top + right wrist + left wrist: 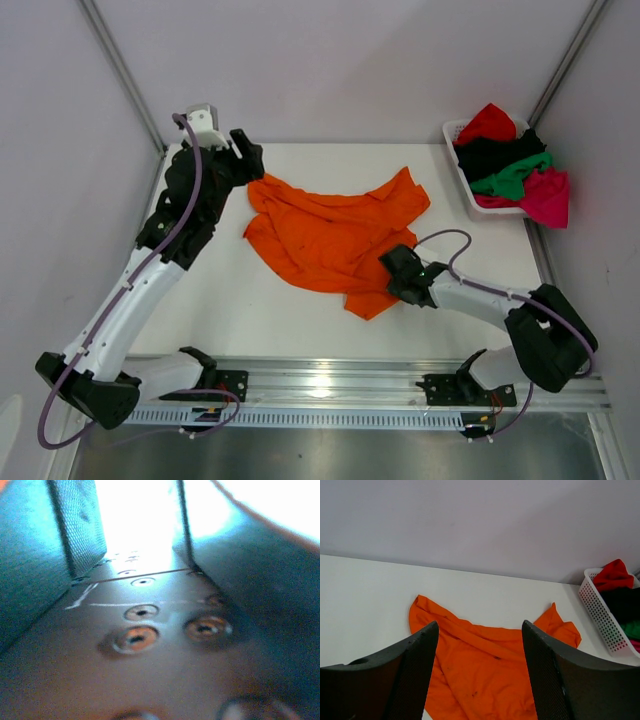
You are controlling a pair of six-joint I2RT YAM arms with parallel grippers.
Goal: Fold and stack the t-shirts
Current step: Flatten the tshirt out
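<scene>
Orange t-shirt (335,235): I see it rumpled and half spread in the middle of the table (260,310), one sleeve pointing toward the far right.
Left end effector (248,155): it hangs at the shirt's far left corner. In my left wrist view the fingers (415,655) stand wide apart with only the orange cloth below them.
Right end effector (393,268): low at the shirt's near right edge, just over the cloth. The fingers (75,525) stand apart with glaring white between them. From these views I cannot tell whether they touch the fabric.
Basket (460,135): white, slatted, at the table's far right corner.
Red t-shirt (488,122): on top at the basket's far end.
Black t-shirt (495,152): bunched under the red one.
Green t-shirt (515,175): lying across the black one.
Magenta-pink t-shirt (548,195): spilling over the basket's near right rim.
Writing: I see pale marks on the plate between the right fingers, too blurred to read.
</scene>
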